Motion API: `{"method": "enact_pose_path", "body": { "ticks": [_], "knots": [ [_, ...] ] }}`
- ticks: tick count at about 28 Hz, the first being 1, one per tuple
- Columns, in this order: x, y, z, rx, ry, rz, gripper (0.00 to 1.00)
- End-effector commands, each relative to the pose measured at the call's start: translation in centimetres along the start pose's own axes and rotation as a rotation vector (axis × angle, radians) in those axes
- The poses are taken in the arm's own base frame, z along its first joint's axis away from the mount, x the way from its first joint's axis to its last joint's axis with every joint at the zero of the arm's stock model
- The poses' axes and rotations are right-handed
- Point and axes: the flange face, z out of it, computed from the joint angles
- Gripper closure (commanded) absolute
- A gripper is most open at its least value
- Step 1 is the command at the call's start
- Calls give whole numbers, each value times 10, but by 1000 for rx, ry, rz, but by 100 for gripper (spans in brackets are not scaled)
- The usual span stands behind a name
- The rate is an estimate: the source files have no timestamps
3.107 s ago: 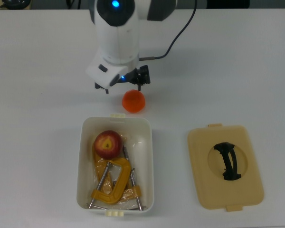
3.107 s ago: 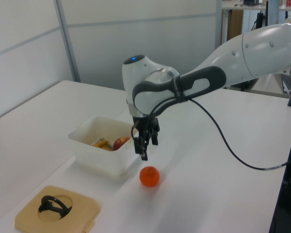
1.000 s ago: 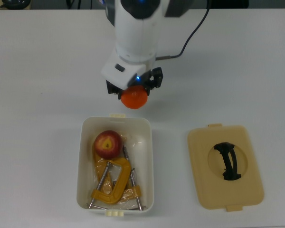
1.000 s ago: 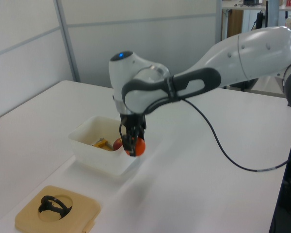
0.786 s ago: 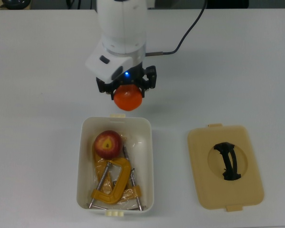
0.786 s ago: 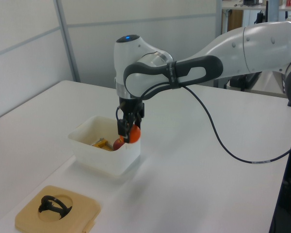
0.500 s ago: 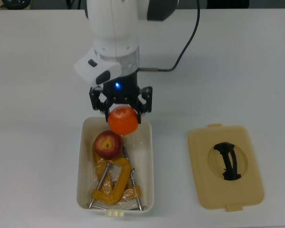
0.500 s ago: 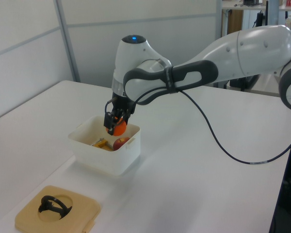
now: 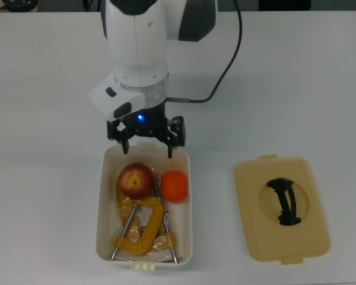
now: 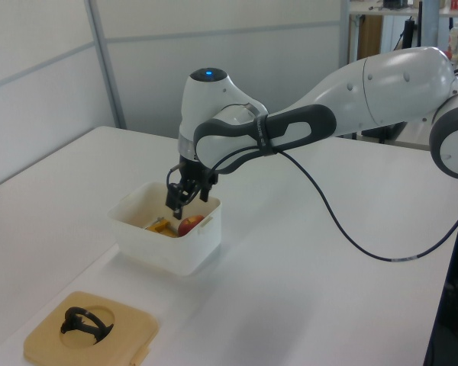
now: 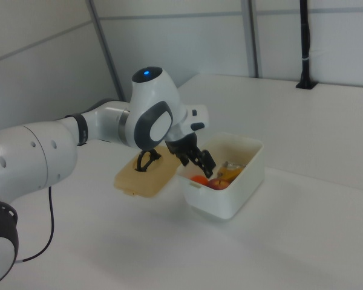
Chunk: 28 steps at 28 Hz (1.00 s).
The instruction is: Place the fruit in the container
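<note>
On the white table, the orange lies inside the white tub just beside the apple, with yellow clamps crowding the tub's other end, the gripper spread open and empty above its rim, and a beige lid well apart toward the top view's right.

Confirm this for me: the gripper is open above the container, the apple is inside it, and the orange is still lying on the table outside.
Wrong on the orange: the top view shows it inside the container, beside the apple. The gripper is open above the container.
</note>
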Motion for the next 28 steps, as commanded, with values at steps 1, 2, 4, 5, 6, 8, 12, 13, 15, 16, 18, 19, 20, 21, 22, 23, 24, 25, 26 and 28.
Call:
{"method": "enact_pose_path", "body": {
  "ticks": [1,2,4,5,6,8,12,13,15,16,18,19,20,21,22,23,24,25,26,28],
  "knots": [
    [-11,18,-27,-78,-95,9,0],
    [-13,21,-30,-87,-108,2,0],
    [-18,30,-35,-105,-148,-20,0],
    [-21,33,-38,-110,-170,-40,0],
    [-24,36,-38,-117,-195,-60,0],
    [-31,43,-40,-153,-252,-115,0],
    [-34,59,-55,-177,-271,-104,0],
    [-34,62,-58,-176,-270,-97,0],
    [-35,63,-59,-177,-270,-94,0],
    [-35,63,-59,-177,-270,-94,0],
    [-35,62,-56,-178,-275,-98,0],
    [-36,62,-56,-179,-276,-98,0],
    [-36,61,-55,-178,-278,-99,0],
    [-36,61,-55,-178,-279,-101,0],
    [-36,61,-55,-178,-279,-101,0],
    [-36,61,-55,-178,-279,-101,0],
    [-36,61,-55,-178,-279,-101,0],
    [-36,61,-55,-178,-279,-101,0],
    [-36,61,-56,-178,-276,-101,0],
    [-36,62,-56,-178,-276,-101,0]
  ]
}}
